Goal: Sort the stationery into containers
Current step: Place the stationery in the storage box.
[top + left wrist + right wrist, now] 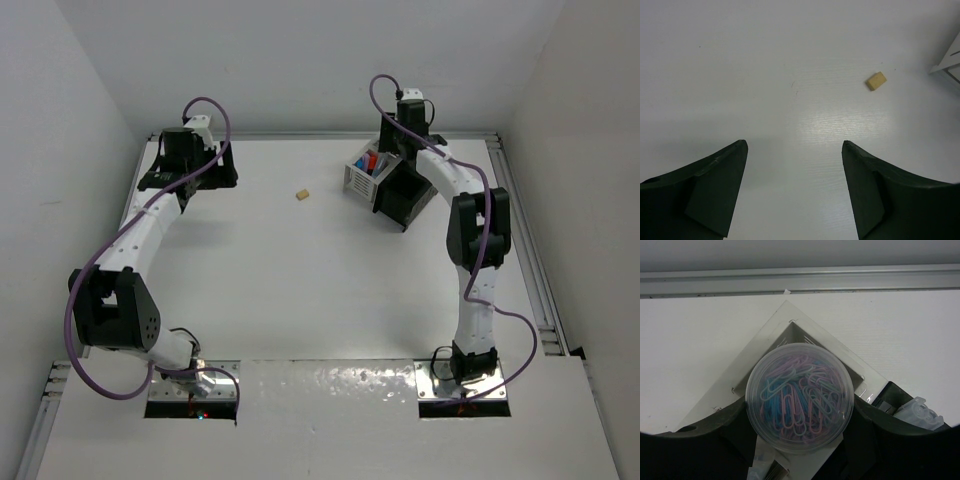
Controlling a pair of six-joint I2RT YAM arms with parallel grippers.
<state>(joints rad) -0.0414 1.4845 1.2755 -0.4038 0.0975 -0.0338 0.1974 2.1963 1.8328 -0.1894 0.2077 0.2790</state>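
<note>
My right gripper (800,402) is shut on a round clear tub of coloured paper clips (799,396) and holds it over a corner of the white box (785,320). The black box (892,395) joins it on the right. In the top view the white box (356,180) holds red and blue items, the black box (405,205) stands beside it, and the right gripper (392,160) hangs above them. A tiny tan eraser (303,194) lies alone on the table. My left gripper (215,165) is open and empty at the far left; the eraser (876,80) lies ahead of it to the right.
A metal rail (800,282) runs along the table's far edge just behind the boxes. A clear plastic item (917,412) sticks out of the black box. A corner of the white box (947,62) shows at the left wrist view's right edge.
</note>
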